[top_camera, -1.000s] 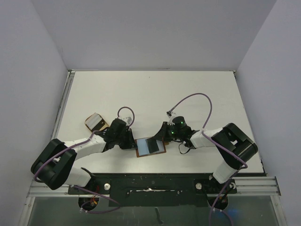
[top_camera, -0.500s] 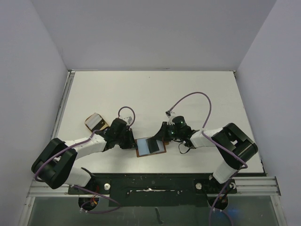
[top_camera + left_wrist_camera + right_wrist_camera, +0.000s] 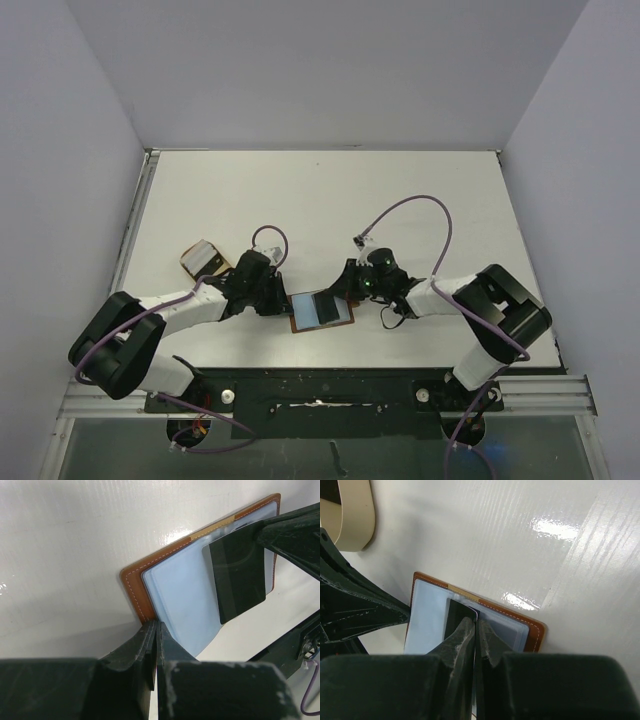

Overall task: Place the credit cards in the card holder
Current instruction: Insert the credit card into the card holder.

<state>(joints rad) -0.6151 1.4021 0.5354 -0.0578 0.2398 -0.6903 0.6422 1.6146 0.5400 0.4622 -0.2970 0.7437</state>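
The card holder (image 3: 322, 311) lies open on the table, brown leather outside and pale blue inside. It also fills the middle of both wrist views (image 3: 190, 595) (image 3: 427, 615). My left gripper (image 3: 284, 303) (image 3: 156, 625) is shut, its tips pinching the holder's left edge. My right gripper (image 3: 346, 293) (image 3: 476, 622) is shut on a dark credit card (image 3: 237, 575) (image 3: 456, 614). It holds the card tilted over the holder's right half, with the card's lower edge at the blue sleeves.
A tan rounded dish (image 3: 205, 259) (image 3: 355, 515) with something pale in it sits on the white table (image 3: 330, 200), left of the left gripper. Purple cables loop above both wrists. The table's front rail (image 3: 320, 385) runs close in front of the holder.
The right arm has shifted very slightly. The card, the holder and the left gripper stay where they were.
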